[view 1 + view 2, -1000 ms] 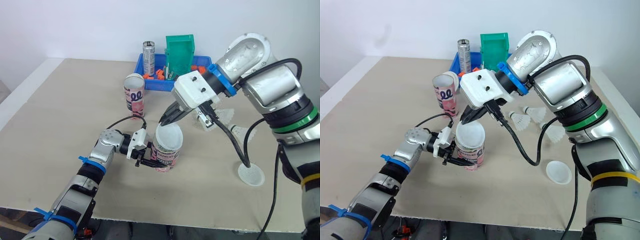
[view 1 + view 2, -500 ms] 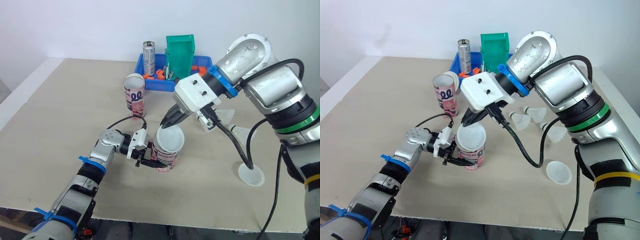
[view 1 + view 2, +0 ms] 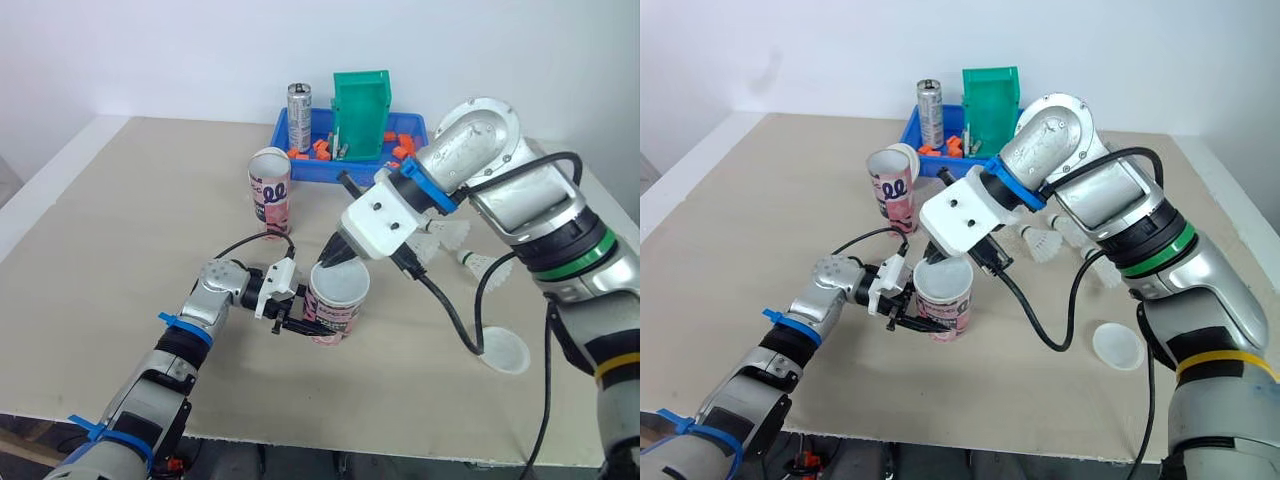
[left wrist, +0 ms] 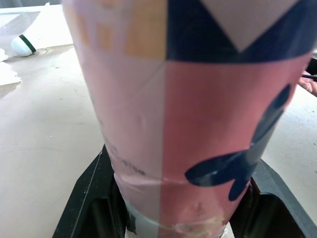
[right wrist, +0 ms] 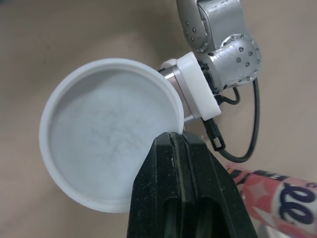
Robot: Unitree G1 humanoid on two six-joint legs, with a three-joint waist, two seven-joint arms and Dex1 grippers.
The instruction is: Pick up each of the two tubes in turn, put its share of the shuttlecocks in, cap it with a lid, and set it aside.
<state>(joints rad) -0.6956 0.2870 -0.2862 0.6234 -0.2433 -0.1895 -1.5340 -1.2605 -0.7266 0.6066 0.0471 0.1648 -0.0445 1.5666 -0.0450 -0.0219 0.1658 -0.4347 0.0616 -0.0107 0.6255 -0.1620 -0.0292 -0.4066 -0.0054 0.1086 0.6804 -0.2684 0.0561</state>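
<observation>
From the head, the tube stands up straight on the table, near the front edge. The left gripper squeezes it low on its side. A white lid sits on top of the tube. The right gripper comes down from above and presses its closed fingertips on the lid's rim on the far side. The other tube stands well apart, farther back. Some shuttlecocks lie on the robot's right, and a spare lid lies nearer the front.

In the left wrist view, the pink and blue tube is very close. One black finger presses on each side of it, near the bottom.

In the right wrist view, the lid looks like a round white dish. The two black fingers are closed tight together on its edge.

The tube looks like light cardboard with a smooth, shiny skin, so it could slip or dent if squeezed hard. A hold on both sides, low down, seems best to keep it from tipping. The lid looks like thin, bendy plastic. Its rim is the only good place to pinch, and it likely needs a flat, gentle push to go on.
</observation>
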